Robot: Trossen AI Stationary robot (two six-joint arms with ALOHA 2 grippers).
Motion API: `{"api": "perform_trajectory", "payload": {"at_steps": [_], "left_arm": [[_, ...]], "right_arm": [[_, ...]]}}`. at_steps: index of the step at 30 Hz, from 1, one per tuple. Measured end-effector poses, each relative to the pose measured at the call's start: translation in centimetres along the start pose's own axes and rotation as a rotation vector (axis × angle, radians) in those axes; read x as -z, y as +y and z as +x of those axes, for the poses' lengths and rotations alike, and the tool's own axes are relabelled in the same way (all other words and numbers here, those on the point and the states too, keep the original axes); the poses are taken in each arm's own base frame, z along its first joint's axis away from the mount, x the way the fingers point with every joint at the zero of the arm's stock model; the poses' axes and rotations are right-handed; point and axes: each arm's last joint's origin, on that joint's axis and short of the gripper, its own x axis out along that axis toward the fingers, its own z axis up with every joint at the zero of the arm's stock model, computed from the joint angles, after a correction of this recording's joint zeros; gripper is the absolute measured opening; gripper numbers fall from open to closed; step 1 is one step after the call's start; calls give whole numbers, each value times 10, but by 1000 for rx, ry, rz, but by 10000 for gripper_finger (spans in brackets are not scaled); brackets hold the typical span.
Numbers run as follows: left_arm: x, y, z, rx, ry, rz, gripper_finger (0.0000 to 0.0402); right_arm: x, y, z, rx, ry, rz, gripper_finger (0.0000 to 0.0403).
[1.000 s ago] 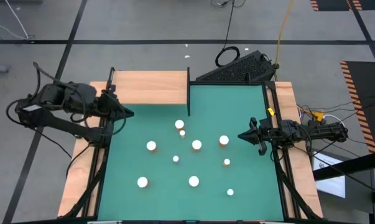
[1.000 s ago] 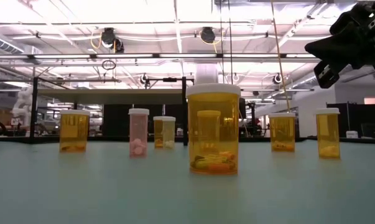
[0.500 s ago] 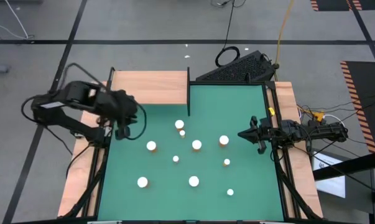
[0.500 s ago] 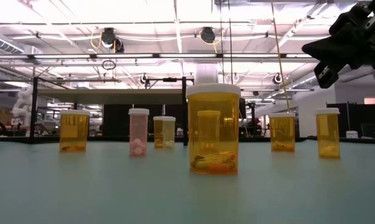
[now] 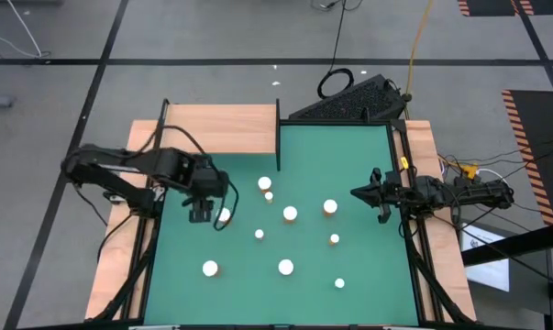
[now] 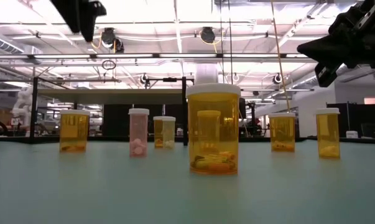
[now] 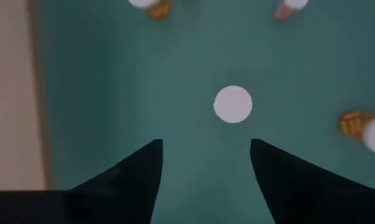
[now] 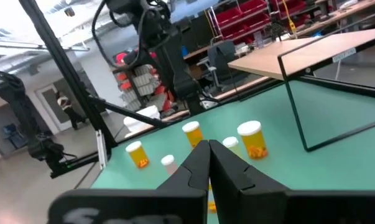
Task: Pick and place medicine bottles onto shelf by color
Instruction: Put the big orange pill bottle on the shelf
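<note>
Orange medicine bottles (image 6: 212, 127) stood upright on the green mat (image 5: 349, 156), long axes vertical and white caps up, scattered across its middle; smaller bottles stood among them. Through the nearest bottle's clear wall, coloured pills lay at the bottom, and the pink bottle (image 6: 138, 132) held pale tablets. The left gripper (image 5: 201, 214) hovered over the mat pointing straight down, its fingers (image 7: 128, 177) spread wide and empty, with one white-capped bottle (image 7: 232, 104) just ahead of the tips, untouched. The right gripper (image 5: 359, 194) waited near the mat's right edge, fingers (image 8: 196, 165) pressed together on nothing. The wooden shelf (image 5: 223, 128) lay at the far left corner, bare of bottles.
</note>
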Motion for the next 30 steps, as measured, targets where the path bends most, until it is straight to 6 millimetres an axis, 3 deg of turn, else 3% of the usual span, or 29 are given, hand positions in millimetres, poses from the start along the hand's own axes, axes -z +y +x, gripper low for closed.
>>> {"api": "perform_trajectory", "payload": {"at_steps": [5, 12, 24, 30], "left_arm": [[2, -8, 29, 5, 10, 7, 298], [5, -24, 55, 22, -15, -23, 390], [-1, -63, 84, 50, -1, 17, 399], [-7, -70, 107, 17, 73, 63, 400]], "right_arm": [[1, 0, 1, 6, 14, -23, 0], [3, -1, 3, 15, 37, -28, 0], [5, -1, 4, 22, 53, -32, 0], [5, -1, 4, 21, 54, -49, 0]]}}
